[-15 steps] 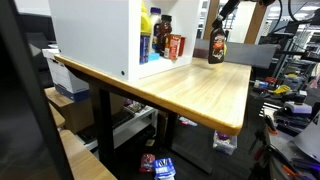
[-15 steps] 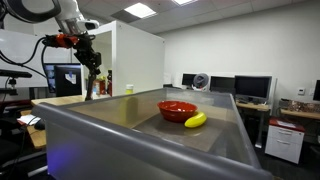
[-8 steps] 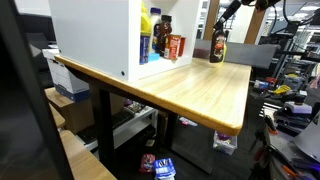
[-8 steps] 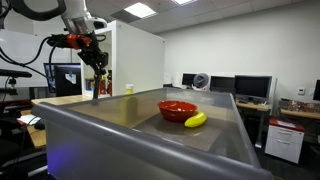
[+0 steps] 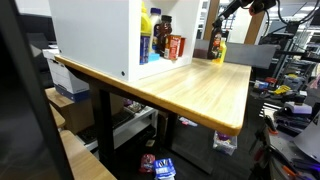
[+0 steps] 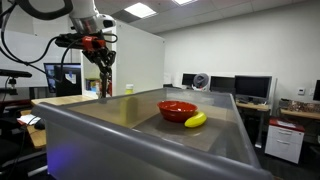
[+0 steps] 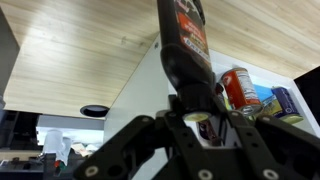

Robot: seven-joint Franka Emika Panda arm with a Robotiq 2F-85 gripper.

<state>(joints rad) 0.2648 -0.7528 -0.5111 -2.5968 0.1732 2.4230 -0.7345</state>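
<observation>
Pale wood planking is making up the counter [image 5: 190,85], with office desks and monitors filling the room behind it. Near the counter's far edge, the gripper [image 5: 219,31] is pinching a dark bottle [image 5: 216,47] by its neck, both fingers [image 7: 224,117] pressing against it in the wrist view. The bottle is hanging upright beside the open front of a white cabinet [image 5: 95,35] that is occupying the counter's far left corner. Whether the bottle's base is touching the wood cannot be told. Inside the cabinet, a red can [image 7: 237,88] is standing among other containers. In an exterior view, a red bowl [image 6: 177,109] and a banana [image 6: 195,120] are lying in a grey bin [image 6: 120,130], well apart from the bottle.
</observation>
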